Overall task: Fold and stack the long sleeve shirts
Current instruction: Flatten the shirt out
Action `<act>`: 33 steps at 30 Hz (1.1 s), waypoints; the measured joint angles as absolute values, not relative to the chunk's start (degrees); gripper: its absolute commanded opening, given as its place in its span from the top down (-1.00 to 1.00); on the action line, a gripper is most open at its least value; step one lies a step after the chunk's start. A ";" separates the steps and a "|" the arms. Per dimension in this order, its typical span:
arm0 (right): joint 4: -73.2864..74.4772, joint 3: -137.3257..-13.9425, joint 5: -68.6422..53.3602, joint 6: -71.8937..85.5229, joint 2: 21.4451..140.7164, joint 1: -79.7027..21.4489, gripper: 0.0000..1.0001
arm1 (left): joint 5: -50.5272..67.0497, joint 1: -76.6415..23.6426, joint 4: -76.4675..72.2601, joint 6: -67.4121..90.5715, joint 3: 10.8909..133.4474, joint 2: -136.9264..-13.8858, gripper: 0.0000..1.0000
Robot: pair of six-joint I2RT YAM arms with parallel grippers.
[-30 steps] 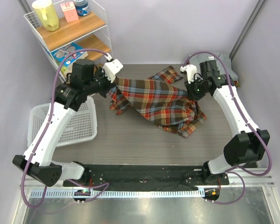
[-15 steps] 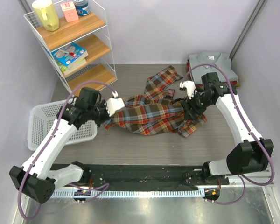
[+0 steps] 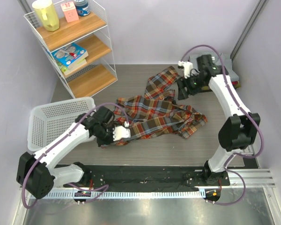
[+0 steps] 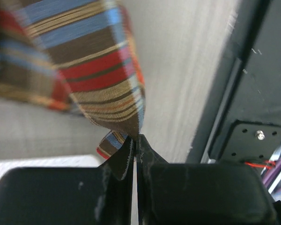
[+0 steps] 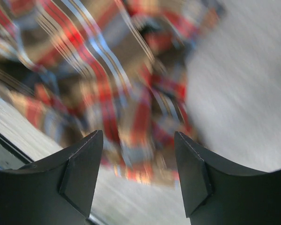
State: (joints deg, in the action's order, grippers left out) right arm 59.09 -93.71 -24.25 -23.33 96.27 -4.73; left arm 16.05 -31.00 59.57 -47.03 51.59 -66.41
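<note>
The plaid long sleeve shirt lies crumpled and partly spread across the middle of the table. My left gripper is low at its near-left edge and shut on a corner of the cloth. In the left wrist view the jaws pinch the plaid fabric, which hangs away from them. My right gripper hovers over the shirt's far right part, open and holding nothing. Its wrist view shows the blurred plaid beyond the gripper. The folded grey shirts sit at the back right, mostly hidden by the right arm.
A white mesh basket stands at the left, beside the left arm. A wire shelf with a yellow jug, boxes and books fills the back left corner. A black rail runs along the near edge.
The left gripper has drawn its shirt corner down and toward the near left. The right gripper has let go of the shirt and opened.
</note>
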 measured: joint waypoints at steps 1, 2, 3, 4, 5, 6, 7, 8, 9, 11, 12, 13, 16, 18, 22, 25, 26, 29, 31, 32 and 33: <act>58.74 -95.09 -24.03 -22.70 98.30 -7.40 -0.33 | 15.38 -32.93 59.31 -47.00 50.17 -66.72 1.00; 58.37 -96.66 -23.62 -22.02 99.74 -9.30 -0.32 | 14.68 -35.14 58.87 -47.00 48.60 -66.94 1.00; 58.08 -97.58 -23.38 -21.67 100.90 -10.48 -0.31 | 13.85 -37.06 58.46 -47.03 47.16 -66.96 0.99; 57.89 -98.59 -22.98 -21.28 102.39 -12.16 -0.31 | 12.71 -39.53 58.08 -47.05 45.34 -66.96 1.00; 57.63 -98.89 -22.74 -21.02 103.68 -13.39 -0.32 | 11.84 -41.19 57.89 -47.18 43.90 -66.96 1.00; 57.58 -98.85 -22.41 -20.93 104.62 -14.11 -0.33 | 11.27 -42.70 57.80 -47.33 42.63 -66.96 1.00; 57.60 -98.61 -22.06 -20.80 105.65 -14.79 -0.34 | 10.74 -43.38 57.87 -47.48 41.87 -66.96 1.00; 57.56 -98.17 -21.65 -20.75 106.76 -15.35 -0.35 | 9.96 -43.68 57.87 -47.57 41.25 -66.96 1.00; 57.21 -97.32 -21.15 -20.71 107.66 -15.77 -0.36 | 9.43 -43.72 57.82 -47.64 40.99 -66.96 1.00; 56.60 -95.33 -19.99 -20.60 108.51 -16.47 -0.37 | 8.49 -43.79 57.52 -47.92 40.88 -66.96 1.00; 56.49 -94.43 -19.16 -20.58 108.92 -16.95 -0.37 | 8.27 -43.79 57.28 -48.01 40.88 -66.96 1.00; 56.38 -94.00 -18.50 -20.56 109.49 -17.32 -0.37 | 7.99 -43.83 57.04 -48.05 40.88 -66.96 1.00; 55.29 -94.02 -17.61 -20.32 111.59 -18.57 -0.36 | 7.66 -43.88 56.55 -48.03 40.88 -67.00 0.99; 54.89 -94.21 -17.58 -20.01 112.99 -19.57 -0.36 | 7.49 -43.88 56.34 -47.97 40.88 -67.00 1.00; 54.59 -95.22 -17.91 -19.35 115.26 -21.02 -0.34 | 7.07 -43.88 55.96 -47.05 40.88 -67.00 1.00; 54.35 -96.33 -17.74 -19.20 116.75 -21.58 0.14 | 6.39 -43.88 55.57 -46.46 40.88 -67.00 1.00; 54.22 -96.86 -17.58 -19.27 117.34 -21.69 0.55 | 6.02 -43.88 55.40 -46.19 40.88 -67.00 1.00; 54.11 -98.52 -16.80 -18.94 119.24 -21.69 0.91 | 5.19 -43.79 54.89 -45.10 40.91 -67.00 1.00; 54.74 -99.55 -16.58 -18.85 119.61 -21.67 0.98 | 5.04 -42.81 54.81 -43.97 41.21 -67.00 1.00; 55.51 -100.57 -16.62 -18.83 119.61 -21.65 0.98 | 5.04 -41.93 54.81 -43.33 41.58 -67.00 1.00; 56.25 -101.91 -16.78 -18.87 119.50 -21.63 0.98 | 5.39 -40.40 54.89 -42.19 42.46 -67.24 1.00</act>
State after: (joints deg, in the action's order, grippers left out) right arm 56.25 -101.91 -16.78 -18.87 119.50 -21.63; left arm 5.39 -40.40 54.89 -42.19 42.46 -67.24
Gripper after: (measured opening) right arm 0.027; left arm 0.004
